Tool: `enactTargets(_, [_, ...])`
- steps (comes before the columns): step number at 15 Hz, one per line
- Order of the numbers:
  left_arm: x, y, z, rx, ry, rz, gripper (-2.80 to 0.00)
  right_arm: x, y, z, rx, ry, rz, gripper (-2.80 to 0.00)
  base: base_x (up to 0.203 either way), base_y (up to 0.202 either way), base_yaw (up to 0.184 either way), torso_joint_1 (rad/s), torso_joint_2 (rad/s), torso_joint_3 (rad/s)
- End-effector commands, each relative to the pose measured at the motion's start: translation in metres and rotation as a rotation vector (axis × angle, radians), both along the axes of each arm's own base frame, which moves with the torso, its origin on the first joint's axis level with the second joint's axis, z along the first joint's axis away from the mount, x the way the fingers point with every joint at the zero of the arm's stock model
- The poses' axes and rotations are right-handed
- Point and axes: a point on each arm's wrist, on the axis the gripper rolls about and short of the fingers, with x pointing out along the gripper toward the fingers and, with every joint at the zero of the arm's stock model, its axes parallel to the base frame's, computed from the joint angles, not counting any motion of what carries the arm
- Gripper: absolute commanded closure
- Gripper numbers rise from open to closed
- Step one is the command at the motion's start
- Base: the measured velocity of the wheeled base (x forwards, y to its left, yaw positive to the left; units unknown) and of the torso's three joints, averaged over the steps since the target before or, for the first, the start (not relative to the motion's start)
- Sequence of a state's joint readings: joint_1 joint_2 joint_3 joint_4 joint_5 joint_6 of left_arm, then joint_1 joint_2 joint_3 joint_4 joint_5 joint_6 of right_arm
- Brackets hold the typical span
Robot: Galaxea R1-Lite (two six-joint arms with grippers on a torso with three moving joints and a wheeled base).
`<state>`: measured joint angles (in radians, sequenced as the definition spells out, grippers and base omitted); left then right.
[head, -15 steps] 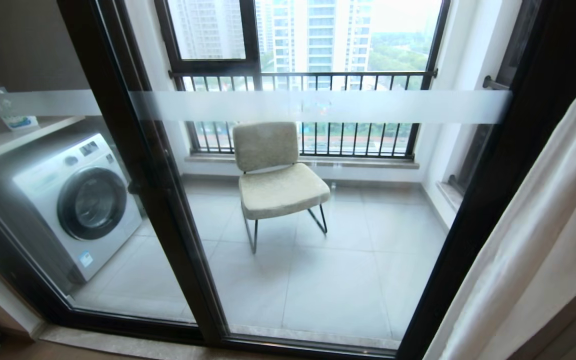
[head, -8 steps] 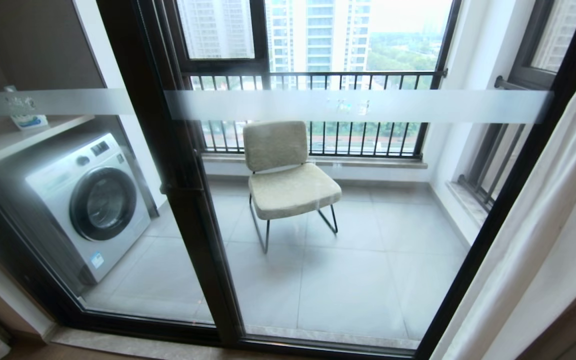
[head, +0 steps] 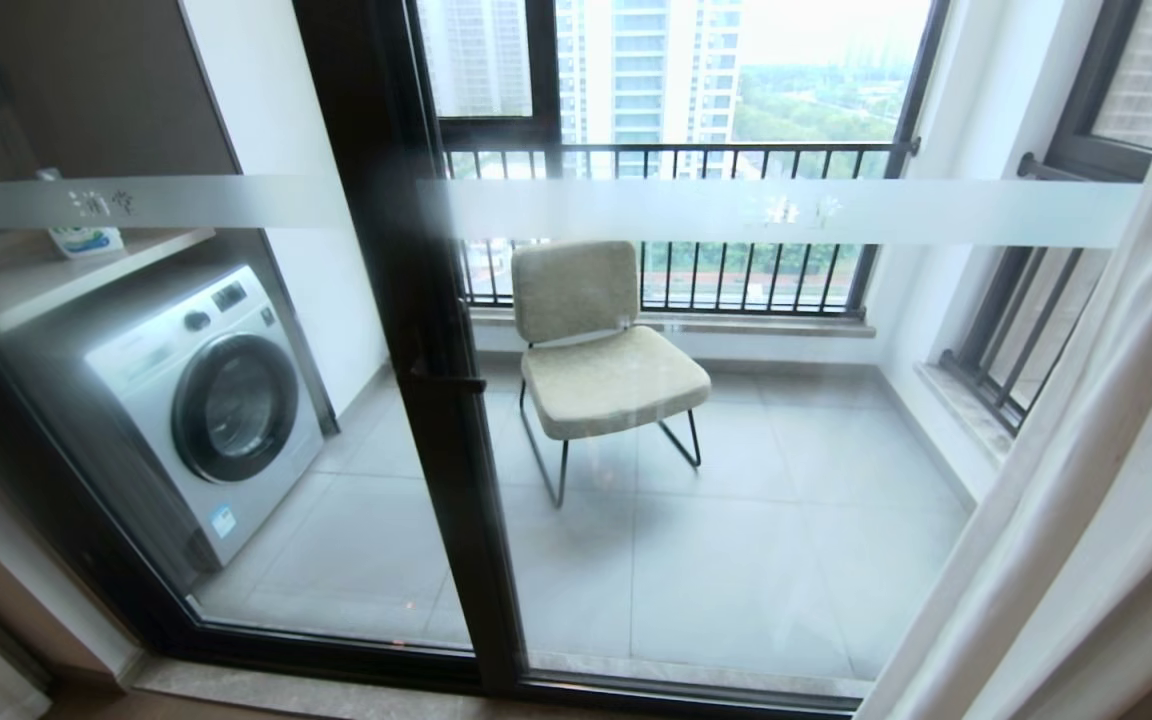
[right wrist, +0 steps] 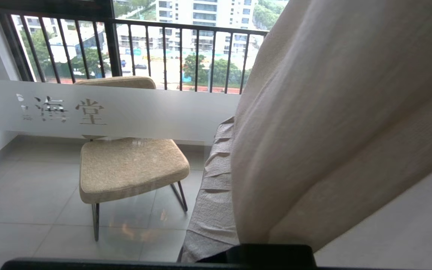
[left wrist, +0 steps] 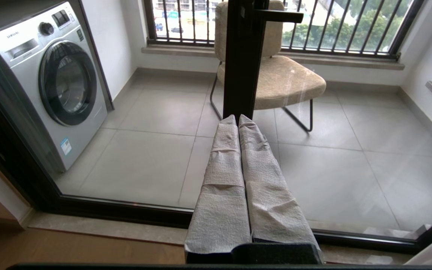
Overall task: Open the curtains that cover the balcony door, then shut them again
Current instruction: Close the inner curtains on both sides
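Hanging curtains (head: 1066, 480): pale cloth gathered at the right edge of the balcony door (head: 436, 400), glass almost fully uncovered.
Curtain axis: long folds running floor to top, leaning diagonally, foot nearer the door's middle, upper part pulled away past the door's right frame.
Curtain top: bunched into a tight gather level with the door's frosted band (head: 736, 212), right at a black part of the right arm.
Balcony door: upright, black frame, centre post vertical, glass panes on both sides of it; handle (head: 446, 382) sticking out sideways from the post.
Frosted band: horizontal across both panes, small characters on it, readable in the right wrist view.
Right gripper (right wrist: 233, 127): raised at band height, just inside the door's right edge, pointing at the glass; closed down tight with curtain cloth caught in it and draped over one side; only one wrapped finger (right wrist: 212, 180) showing.
Left gripper (left wrist: 238, 120): low, in front of the door's centre post, pointing at it; wrapped fingers pressed flat together, holding nothing.
Chair (head: 606, 350): behind the door glass, just right of the centre post, back toward the railed window (head: 676, 150).
Washing machine (head: 206, 400): behind the door's left pane, drum facing toward the chair side.
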<state>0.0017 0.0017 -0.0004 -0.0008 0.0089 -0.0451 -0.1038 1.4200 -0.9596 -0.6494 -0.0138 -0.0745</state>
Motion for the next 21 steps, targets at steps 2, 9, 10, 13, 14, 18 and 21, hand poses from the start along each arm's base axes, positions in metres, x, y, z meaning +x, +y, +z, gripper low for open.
enactTargets(2, [0.000,0.000,0.000,-0.001,0.001,0.000,0.00,0.004,0.001,-0.002,-0.001,0.006,0.004,0.00,0.000,0.172,-0.003,0.000,0.00,0.000])
enactTargets(9, [0.000,0.000,0.000,0.001,0.001,0.000,0.00,0.013,0.008,0.003,-0.001,-0.006,0.033,0.00,0.000,0.189,0.000,0.003,0.00,0.002])
enactTargets(10, [0.000,0.000,0.000,0.001,0.001,0.000,0.00,0.015,0.009,0.004,-0.001,-0.009,0.037,0.00,0.000,0.187,0.001,-0.002,0.00,0.002])
enactTargets(13, [0.000,0.000,0.000,0.001,0.001,0.000,0.00,0.019,0.009,0.005,-0.001,-0.010,0.041,0.00,0.000,0.186,0.001,0.004,0.00,0.001])
enactTargets(14, [0.000,0.000,0.000,0.001,0.001,0.000,0.00,0.020,0.010,0.004,-0.001,-0.007,0.043,0.00,0.000,0.190,0.002,0.002,0.00,0.002])
enactTargets(18, [0.000,0.000,0.000,0.001,0.001,0.000,0.00,0.024,0.013,0.006,-0.001,-0.013,0.058,0.00,0.000,0.188,0.002,0.003,0.00,0.001])
enactTargets(21, [0.000,0.000,0.000,0.001,0.001,0.000,0.00,0.028,0.014,0.009,-0.002,-0.023,0.059,0.00,0.000,0.187,0.001,0.005,0.00,0.002])
